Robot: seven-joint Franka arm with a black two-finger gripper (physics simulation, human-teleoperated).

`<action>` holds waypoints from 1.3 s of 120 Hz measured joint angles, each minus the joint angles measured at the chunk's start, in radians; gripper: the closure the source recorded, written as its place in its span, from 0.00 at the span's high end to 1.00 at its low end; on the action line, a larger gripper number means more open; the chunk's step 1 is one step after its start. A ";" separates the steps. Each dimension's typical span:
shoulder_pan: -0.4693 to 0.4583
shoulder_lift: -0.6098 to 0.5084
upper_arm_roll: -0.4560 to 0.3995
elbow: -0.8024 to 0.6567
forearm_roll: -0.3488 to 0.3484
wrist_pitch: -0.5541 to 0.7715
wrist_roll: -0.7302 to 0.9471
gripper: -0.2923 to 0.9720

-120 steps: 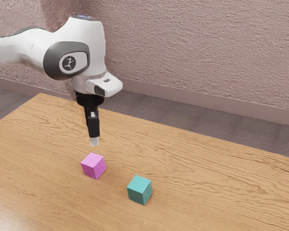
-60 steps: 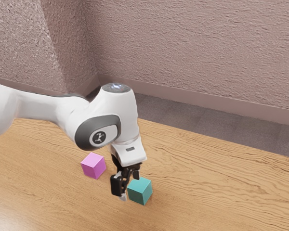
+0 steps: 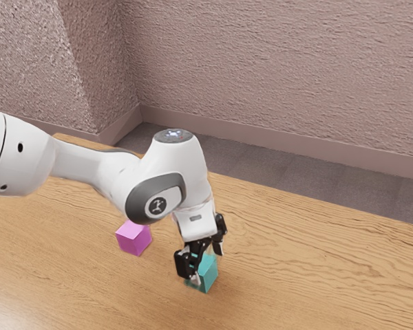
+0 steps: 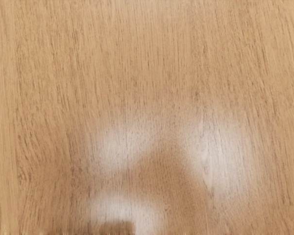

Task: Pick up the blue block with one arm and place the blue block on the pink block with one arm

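- Our black gripper (image 3: 203,263) is down at table height, right at the blue block (image 3: 208,274). We cannot tell whether it has closed on the block or is merely set about it.
- The blue block, rendered in a teal shade, sits on the wooden table (image 3: 316,261) directly under the hand. The gripper partly covers it in the exterior view.
- The only marking is a small white emblem (image 3: 156,204) on the dark grey cap of the arm's last big joint, and it is too small for us to read as writing.
- The pink block (image 3: 133,238) lies on the table toward the exterior view's left of the blue block. The two are near but apart, and the arm's joint hides the pink block's upper corner.
- In the wrist view we see wood grain just below the hand, with pale patches of light (image 4: 215,147) across it.
- Beyond the table's far edge are a strip of grey floor (image 3: 296,172) and a rough pinkish wall (image 3: 296,62).
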 joint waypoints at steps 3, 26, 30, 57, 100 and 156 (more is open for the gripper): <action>0.001 0.008 0.004 0.010 0.000 0.004 0.001 0.77; 0.004 0.105 0.017 0.095 0.041 0.017 0.010 0.77; 0.011 0.116 0.018 0.100 0.047 0.019 0.011 0.77; 0.057 0.155 0.029 0.099 0.063 0.023 0.019 0.77; 0.062 0.224 0.033 0.097 0.059 0.030 0.012 0.77; 0.069 0.186 0.052 0.064 0.066 0.092 -0.005 0.44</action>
